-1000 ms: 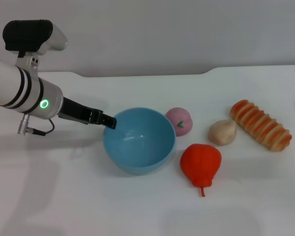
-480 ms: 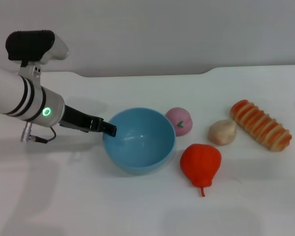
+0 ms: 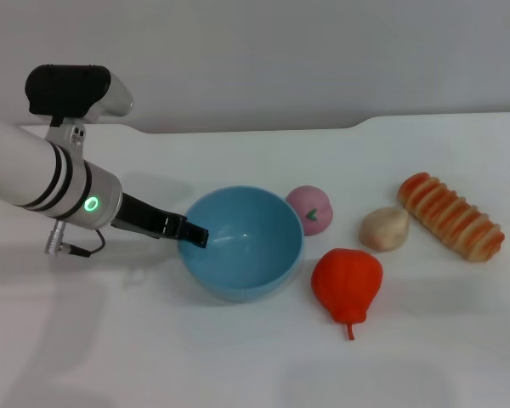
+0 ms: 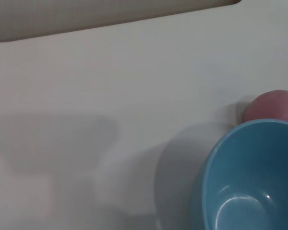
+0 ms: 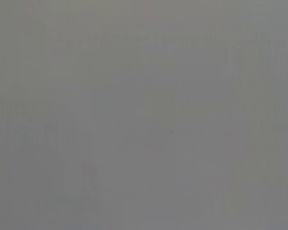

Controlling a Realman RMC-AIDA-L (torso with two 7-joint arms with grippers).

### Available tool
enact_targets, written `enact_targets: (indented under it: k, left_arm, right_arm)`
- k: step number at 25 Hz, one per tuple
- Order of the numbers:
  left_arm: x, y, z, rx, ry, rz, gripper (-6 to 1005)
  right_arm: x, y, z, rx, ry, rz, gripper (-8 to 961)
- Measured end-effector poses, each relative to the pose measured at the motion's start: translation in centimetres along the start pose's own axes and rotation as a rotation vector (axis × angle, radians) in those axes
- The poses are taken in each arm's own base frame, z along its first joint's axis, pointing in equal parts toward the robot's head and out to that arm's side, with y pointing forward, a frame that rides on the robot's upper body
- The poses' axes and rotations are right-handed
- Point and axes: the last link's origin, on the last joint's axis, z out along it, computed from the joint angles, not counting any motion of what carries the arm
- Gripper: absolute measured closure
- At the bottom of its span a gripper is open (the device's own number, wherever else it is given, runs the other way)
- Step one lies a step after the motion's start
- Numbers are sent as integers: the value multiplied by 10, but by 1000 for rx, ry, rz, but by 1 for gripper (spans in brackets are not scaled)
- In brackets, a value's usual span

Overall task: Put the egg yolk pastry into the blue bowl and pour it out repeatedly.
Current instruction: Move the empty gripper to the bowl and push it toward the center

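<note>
The blue bowl [image 3: 242, 246] stands upright and holds nothing, at the middle of the white table. It also fills a corner of the left wrist view as the blue bowl [image 4: 249, 177]. The egg yolk pastry [image 3: 383, 228], a pale beige lump, lies on the table to the bowl's right, apart from it. My left gripper [image 3: 194, 234] reaches in from the left, its tip at the bowl's left rim. The right gripper is out of view; its wrist view shows only plain grey.
A pink ball [image 3: 310, 209] with a green mark touches the bowl's far right side, also seen as the pink ball [image 4: 272, 106]. A red pear [image 3: 347, 282] lies right of the bowl. An orange-striped bread roll [image 3: 450, 216] lies at the far right.
My left arm has shifted right and toward the near side, so its tip has slid along the bowl's left rim. The bowl and the other things have not moved.
</note>
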Motion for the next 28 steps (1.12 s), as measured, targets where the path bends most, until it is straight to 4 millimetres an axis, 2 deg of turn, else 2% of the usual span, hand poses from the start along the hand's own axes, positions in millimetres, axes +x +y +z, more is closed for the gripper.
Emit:
enact_targets:
  k: [28]
  left_arm:
    - [-9,4,22,-16,-37,-37,299]
  right_arm:
    - [1,0,-1,1,0,2,435]
